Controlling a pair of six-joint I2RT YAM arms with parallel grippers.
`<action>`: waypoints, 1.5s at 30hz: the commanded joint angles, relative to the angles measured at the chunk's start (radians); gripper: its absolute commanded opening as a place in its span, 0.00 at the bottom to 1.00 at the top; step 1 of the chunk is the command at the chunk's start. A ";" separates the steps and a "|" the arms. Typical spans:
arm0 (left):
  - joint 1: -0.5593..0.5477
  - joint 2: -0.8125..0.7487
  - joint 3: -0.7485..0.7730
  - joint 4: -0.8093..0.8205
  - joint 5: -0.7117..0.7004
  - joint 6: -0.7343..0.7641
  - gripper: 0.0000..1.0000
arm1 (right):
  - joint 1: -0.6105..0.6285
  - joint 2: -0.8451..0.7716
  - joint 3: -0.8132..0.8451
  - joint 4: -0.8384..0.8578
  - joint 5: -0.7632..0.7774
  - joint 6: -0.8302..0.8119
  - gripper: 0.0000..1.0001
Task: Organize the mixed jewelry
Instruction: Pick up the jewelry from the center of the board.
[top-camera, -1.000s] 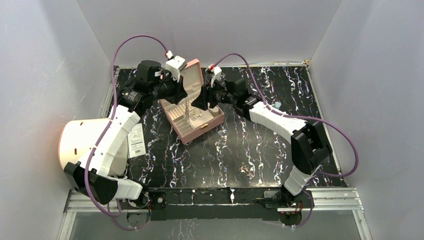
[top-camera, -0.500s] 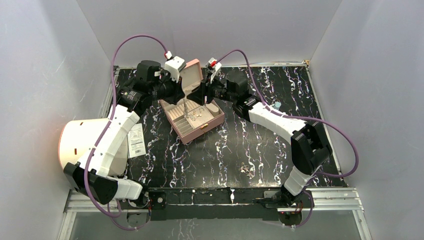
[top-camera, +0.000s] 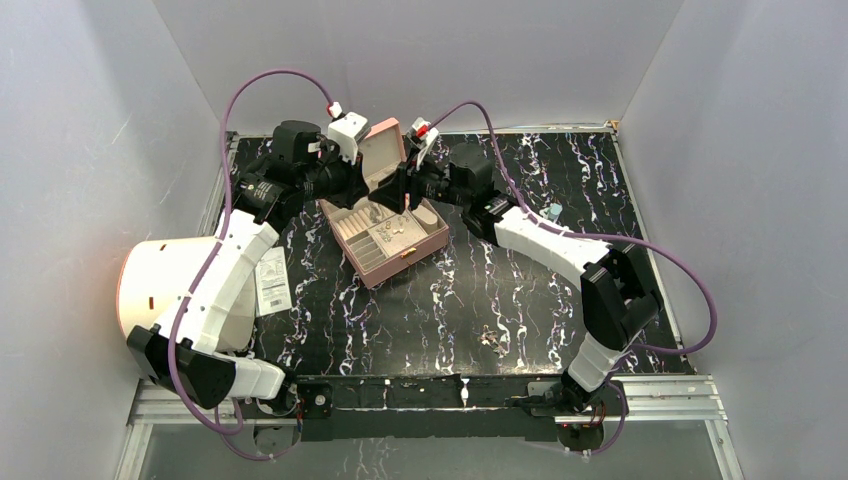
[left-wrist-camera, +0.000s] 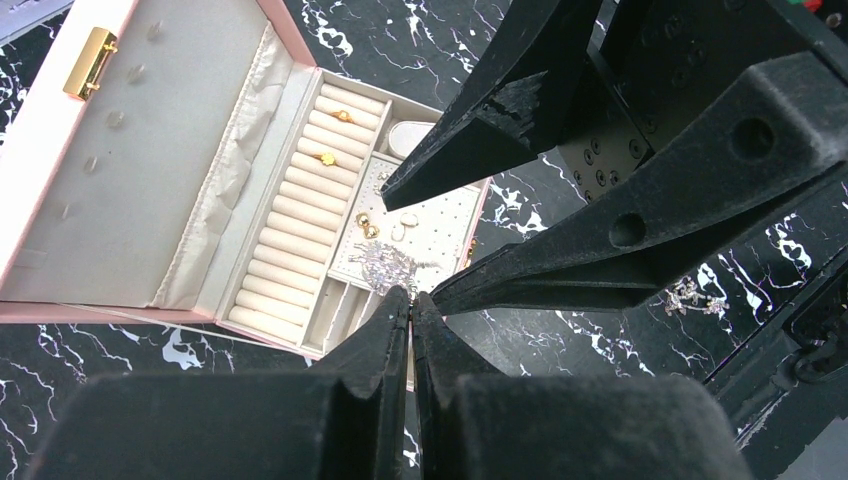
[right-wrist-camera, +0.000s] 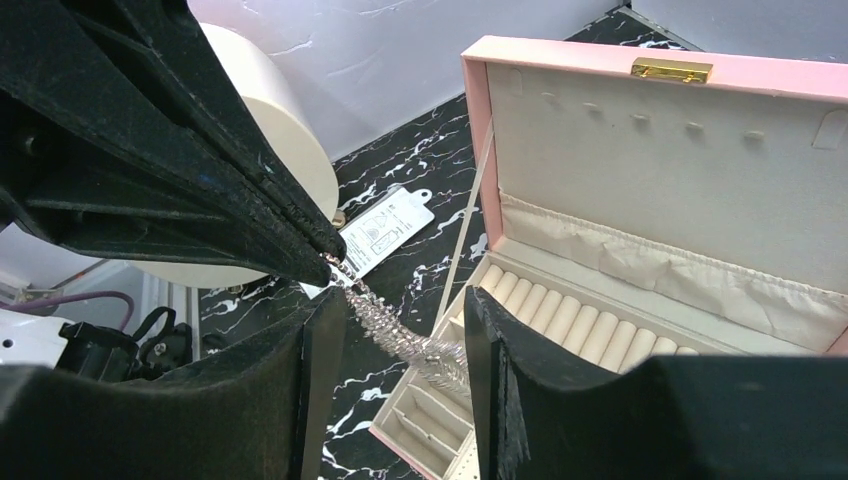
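My left gripper (top-camera: 372, 190) is shut on the top end of a silvery chain piece (left-wrist-camera: 380, 266) that hangs over the open pink box (top-camera: 400, 258). My right gripper (right-wrist-camera: 403, 300) is open, one finger on each side of the hanging chain (right-wrist-camera: 400, 340) and not touching it. Its fingers (left-wrist-camera: 620, 240) fill the left wrist view, just beyond my left gripper (left-wrist-camera: 411, 298). Gold rings (left-wrist-camera: 326, 158) sit in the box's ring rolls and small pieces lie on its dotted pad (left-wrist-camera: 400, 228). A small pile of mixed jewelry (top-camera: 492, 340) lies on the table near the front, and a pale blue bit (top-camera: 554, 211) at the right.
The box lid (right-wrist-camera: 650, 160) stands open behind both grippers. A white barcode tag (top-camera: 271, 280) lies left of the box. A large white rounded object (top-camera: 165, 275) sits at the left edge. Grey walls enclose the black marbled table (top-camera: 560, 160).
My right gripper has moved left, close to the left gripper, and now straddles the hanging chain. The chain's lower end has risen away from the box tray. The left arm has barely moved.
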 joint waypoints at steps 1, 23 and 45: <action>0.004 -0.028 0.031 -0.008 0.017 -0.009 0.00 | 0.012 -0.036 -0.004 0.075 0.017 -0.020 0.52; 0.003 -0.035 0.034 0.001 0.019 -0.045 0.00 | 0.047 0.004 -0.010 0.098 0.061 -0.034 0.41; 0.003 -0.031 0.046 0.014 0.000 -0.060 0.00 | 0.057 0.059 -0.050 0.169 0.110 -0.018 0.26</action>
